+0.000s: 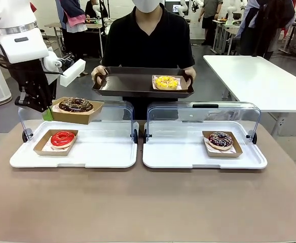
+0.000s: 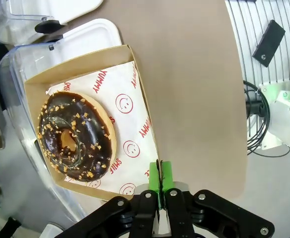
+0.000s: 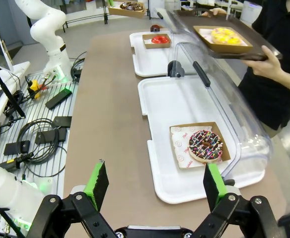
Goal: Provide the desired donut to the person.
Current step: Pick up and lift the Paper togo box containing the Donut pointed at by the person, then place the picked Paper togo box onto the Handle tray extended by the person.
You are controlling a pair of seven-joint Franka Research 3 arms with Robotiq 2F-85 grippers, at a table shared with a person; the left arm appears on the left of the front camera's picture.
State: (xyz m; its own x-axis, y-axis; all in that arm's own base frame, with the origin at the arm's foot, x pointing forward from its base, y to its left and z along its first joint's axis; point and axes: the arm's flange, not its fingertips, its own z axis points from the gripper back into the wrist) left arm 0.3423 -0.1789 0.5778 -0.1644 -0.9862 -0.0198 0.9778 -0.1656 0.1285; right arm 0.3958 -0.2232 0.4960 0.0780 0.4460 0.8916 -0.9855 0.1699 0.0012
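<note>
- My left gripper [image 2: 159,184] pinches the edge of a cardboard box [image 1: 77,111] with the chocolate donut [image 1: 75,105], held in the air above the left white tray [image 1: 87,152].
- My right gripper [image 3: 155,186] is spread wide with nothing in it, over the table [image 3: 110,124].
- The person [image 1: 150,38] holds a brown tray [image 1: 133,83] at the far side; a yellow donut [image 1: 166,81] sits on it.
- A red donut [image 1: 62,137] stays on the left tray, a sprinkled donut [image 1: 220,139] on the right tray [image 1: 183,152].
</note>
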